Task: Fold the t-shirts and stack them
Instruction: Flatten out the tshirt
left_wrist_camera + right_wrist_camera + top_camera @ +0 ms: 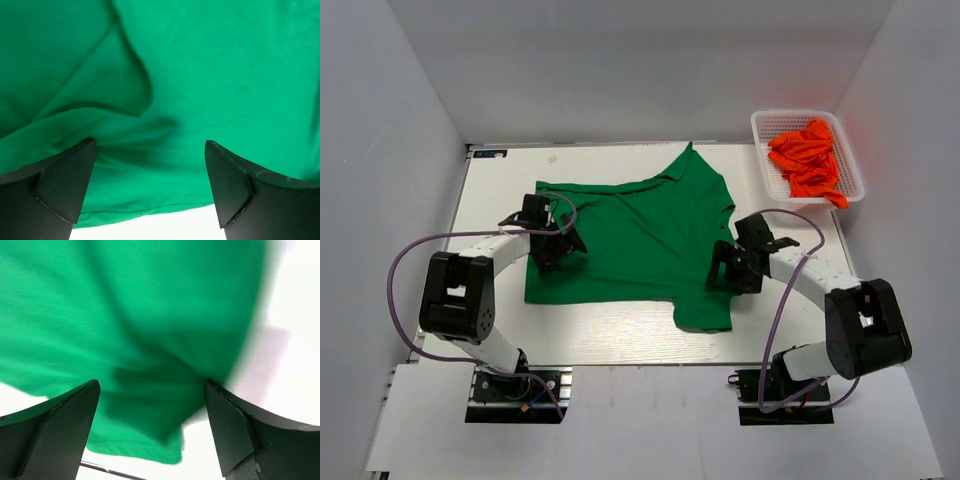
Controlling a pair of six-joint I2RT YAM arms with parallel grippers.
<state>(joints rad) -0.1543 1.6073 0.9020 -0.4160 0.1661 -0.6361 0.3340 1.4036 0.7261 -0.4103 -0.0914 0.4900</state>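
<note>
Risk, left side: we judge that the left gripper [558,243] could close on the top layer only. The left wrist view shows a soft ridge and a slanting crease between its fingers, so a pinch there may lift a wrinkle instead of the whole edge.
Risk, right side: the right gripper [726,270] sits at the shirt's very border. White table [610,335] shows just past the cloth, so a closing pinch could miss the cloth or catch only a sliver that slips out.
Risk, both arms: if one side lifts and the other does not, we expect the cloth to drag and skew, and the fold would come out crooked.
Left hand state: fingers spread wide above the cloth, with nothing held.
Right hand state: fingers likewise apart and holding nothing. The right wrist view is blurred, so we cannot tell whether the tips touch the fabric.
Green t-shirt [640,240]: it lies spread open in the middle of the table, between the two grippers.
Its look: plain kelly green with no print. One sleeve points toward the far edge and the other toward the near edge. The left edge is straight, and the surface is mostly flat with shallow wrinkles near the left gripper.
Orange t-shirts [807,160]: they are bunched unfolded in the white mesh basket [761,150] at the far right corner, well apart from the green one.
</note>
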